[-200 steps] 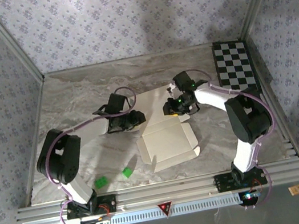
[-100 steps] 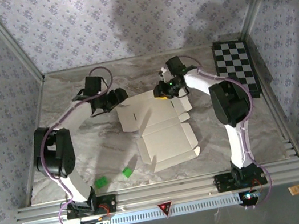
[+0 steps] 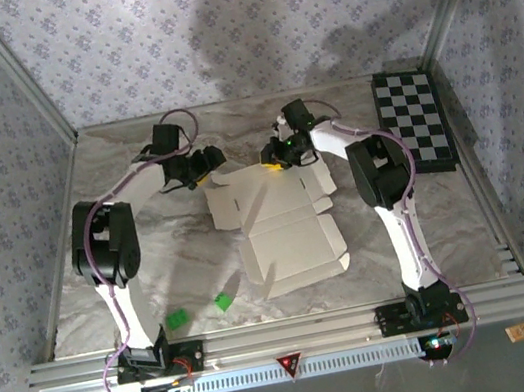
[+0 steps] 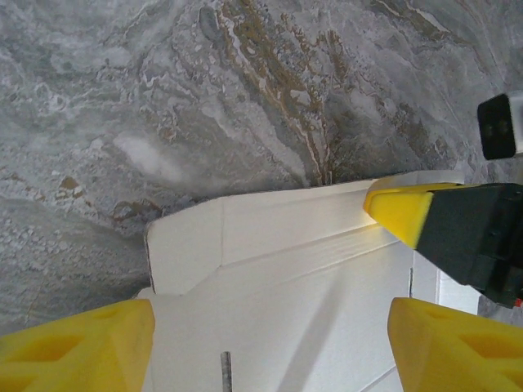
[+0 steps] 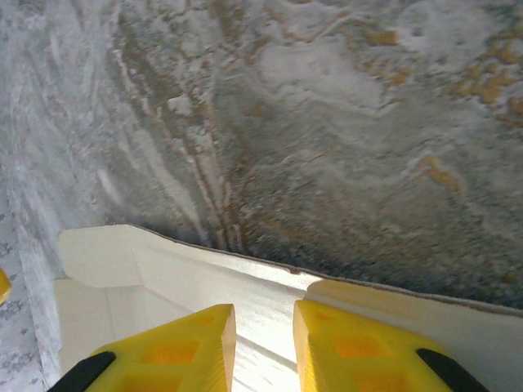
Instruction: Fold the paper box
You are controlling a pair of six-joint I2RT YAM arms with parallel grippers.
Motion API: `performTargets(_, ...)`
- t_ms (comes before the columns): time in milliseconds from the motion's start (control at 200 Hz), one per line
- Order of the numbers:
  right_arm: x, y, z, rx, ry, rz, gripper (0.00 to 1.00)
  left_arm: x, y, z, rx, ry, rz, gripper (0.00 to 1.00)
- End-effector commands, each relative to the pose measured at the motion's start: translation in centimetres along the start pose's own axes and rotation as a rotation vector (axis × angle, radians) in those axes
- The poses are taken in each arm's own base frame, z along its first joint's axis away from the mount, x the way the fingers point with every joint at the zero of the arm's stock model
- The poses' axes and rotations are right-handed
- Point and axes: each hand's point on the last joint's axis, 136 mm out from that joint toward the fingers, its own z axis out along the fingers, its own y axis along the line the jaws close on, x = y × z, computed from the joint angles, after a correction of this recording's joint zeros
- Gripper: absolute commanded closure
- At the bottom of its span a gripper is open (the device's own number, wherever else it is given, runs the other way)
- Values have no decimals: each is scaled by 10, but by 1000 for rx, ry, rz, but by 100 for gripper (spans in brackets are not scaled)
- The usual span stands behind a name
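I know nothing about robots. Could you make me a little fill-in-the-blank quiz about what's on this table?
The two small bits lying near the front edge of the table are ____. The checkerboard lies on the table's ____ side. The left end effector has ____ fingers, spread wide above the paper box.
Missing words: green; right; yellow.

White paper box (image 3: pixel 284 233), grey-brown marbled table (image 3: pixel 448 214), black-and-white checkerboard (image 3: pixel 413 119) at two o'clock, green bits (image 3: pixel 223 301) at seven o'clock, lilac floral walls (image 3: pixel 213 32).
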Motion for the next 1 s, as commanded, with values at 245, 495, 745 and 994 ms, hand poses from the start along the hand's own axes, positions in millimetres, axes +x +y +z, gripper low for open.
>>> performTargets(245, 3, -39, 7, 86, -39, 108, 77, -3, 2, 16, -32, 28, -36, 23)
performTargets(495, 5, -37, 8, 76, -37, 101, 78, -11, 10, 32, -70, 40, -36, 26)
performTargets(745, 7, -35, 9, 72, -36, 101, 79, -16, 14, 49, -79, 70, -50, 31)
performTargets(994, 7, -34, 9, 71, -36, 98, 79, -18, 2, 53, -44, 82, -51, 39)
